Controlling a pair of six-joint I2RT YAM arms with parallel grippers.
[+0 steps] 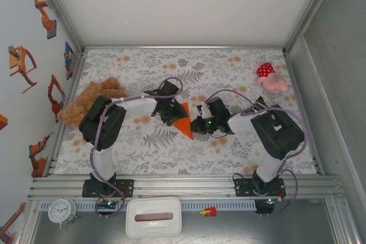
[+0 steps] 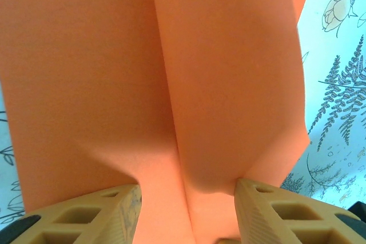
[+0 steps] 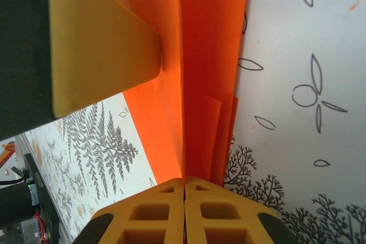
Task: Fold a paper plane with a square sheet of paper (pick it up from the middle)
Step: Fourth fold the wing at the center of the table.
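The orange sheet of paper (image 1: pixel 184 123) lies folded into a narrow pointed shape on the floral table, between the two arms. In the left wrist view the paper (image 2: pixel 171 84) runs under my left gripper (image 2: pixel 189 192), whose jaws stand apart with both tips on it, astride a long fold. Seen from above, the left gripper (image 1: pixel 173 112) is at the paper's left side. My right gripper (image 3: pixel 185 182) is shut on the paper's (image 3: pixel 206 55) stacked layers at the centre fold. From above, the right gripper (image 1: pixel 196 125) meets the paper's right edge. One left finger (image 3: pixel 103 55) presses a flap.
A brown teddy bear (image 1: pixel 91 98) lies at the table's left edge. A red polka-dot plush (image 1: pixel 269 77) sits at the back right. A white box (image 1: pixel 153 216) and a small clock (image 1: pixel 61 210) stand in front of the arm bases. Walls enclose the table (image 1: pixel 171 158).
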